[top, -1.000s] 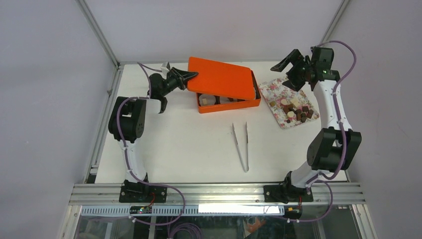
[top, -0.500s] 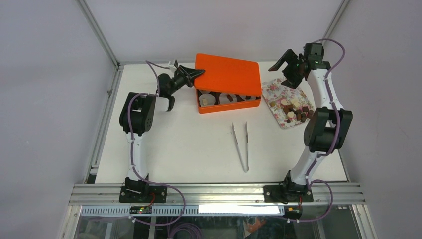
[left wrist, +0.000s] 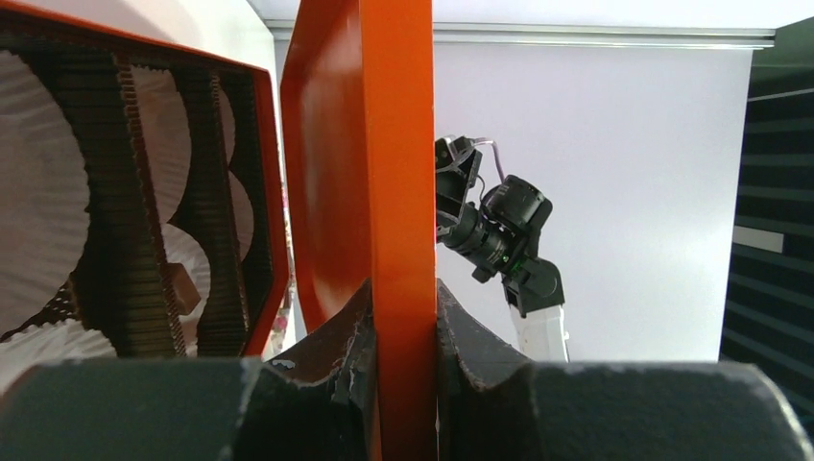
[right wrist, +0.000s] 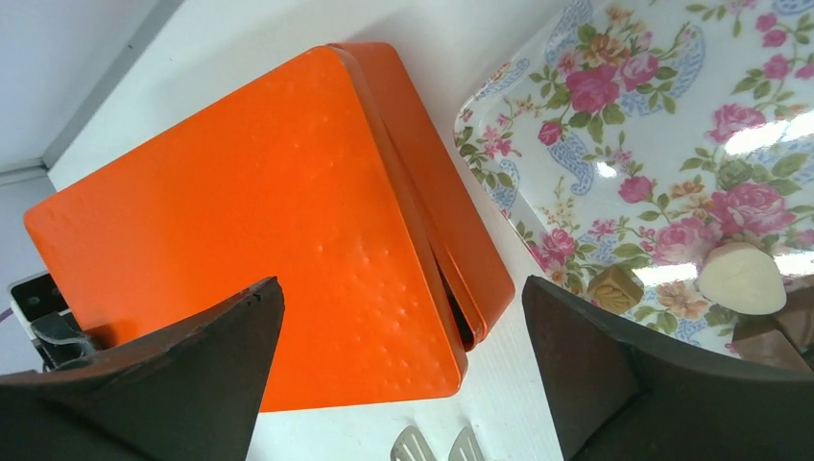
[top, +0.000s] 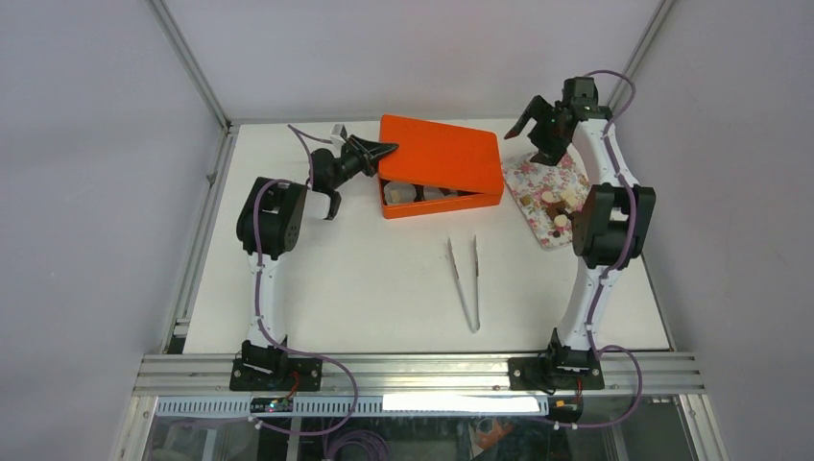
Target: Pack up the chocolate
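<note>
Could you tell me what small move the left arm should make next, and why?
Probably lower the lid onto the box and let go. The left gripper has its jaws shut on the lid's edge, and the lid covers most of the box, showing only some paper cups, though the chocolate sits on the tray.

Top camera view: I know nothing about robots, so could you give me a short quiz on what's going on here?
1. True or false: the left gripper is clamped on the orange lid.
2. What lies on the table in front of the orange box? A spoon, B tweezers, C knife.
3. Fill in: the right gripper is ___.
Key: 1 true; 2 B; 3 open.
</note>
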Tool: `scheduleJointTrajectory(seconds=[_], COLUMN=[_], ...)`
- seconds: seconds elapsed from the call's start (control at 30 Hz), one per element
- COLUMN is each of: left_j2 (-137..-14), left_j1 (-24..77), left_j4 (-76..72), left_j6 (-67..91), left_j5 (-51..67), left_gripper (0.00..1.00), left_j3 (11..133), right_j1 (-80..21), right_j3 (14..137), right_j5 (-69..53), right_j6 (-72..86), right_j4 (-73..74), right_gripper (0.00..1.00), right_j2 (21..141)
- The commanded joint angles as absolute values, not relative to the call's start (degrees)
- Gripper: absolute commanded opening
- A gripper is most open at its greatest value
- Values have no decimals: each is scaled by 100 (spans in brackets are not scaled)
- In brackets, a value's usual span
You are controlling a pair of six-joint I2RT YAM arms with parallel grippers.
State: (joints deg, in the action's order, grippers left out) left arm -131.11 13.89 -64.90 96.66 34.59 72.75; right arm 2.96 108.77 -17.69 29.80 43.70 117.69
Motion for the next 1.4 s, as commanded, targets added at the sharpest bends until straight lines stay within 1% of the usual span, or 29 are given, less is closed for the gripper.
scheduleJointTrajectory(seconds=[0.0,0.17,0.27,0.4,0.5,0.57,0.67,0.7,1.03,1.1,1.17,1.37], left_j2=[-12958,-13051,-13052,-13060,-13098,-13166,-13239,-13252,-13256,-13271,-13280,-13289], left_j1=[1424,1437,1441,1441,1441,1441,1441,1441,1441,1441,1441,1441], left_j4=[-7453,-7471,-7470,-7470,-7497,-7559,-7589,-7605,-7587,-7551,-7473,-7319], left_j6=[9534,9541,9521,9510,9499,9517,9516,9512,9446,9448,9448,9423], left_j5=[3327,3296,3274,3237,3257,3313,3349,3349,3550,3592,3614,3700], left_gripper=[0,0,0,0,0,0,0,0,0,0,0,0], left_j3=[7205,7097,7030,6939,6901,6904,6848,6812,6676,6696,6712,6773], right_j1=[176,59,14,8,7,7,9,9,9,8,4,4], right_j3=[11355,11670,11738,11653,11433,11342,11265,11267,11232,11235,11253,11354], right_j5=[-1711,-1586,-1541,-1616,-1764,-1933,-2160,-2210,-2412,-2447,-2467,-2576], right_j6=[2664,2511,2436,2355,2430,2490,2584,2597,2561,2568,2568,2576], right_j4=[4498,4779,4851,4867,4677,4581,4468,4459,4429,4405,4384,4378], right_gripper=[99,98,96,90,83,73,64,62,61,58,53,45], right_j2=[12027,12398,12547,12672,12651,12648,12671,12686,12771,12779,12788,12855])
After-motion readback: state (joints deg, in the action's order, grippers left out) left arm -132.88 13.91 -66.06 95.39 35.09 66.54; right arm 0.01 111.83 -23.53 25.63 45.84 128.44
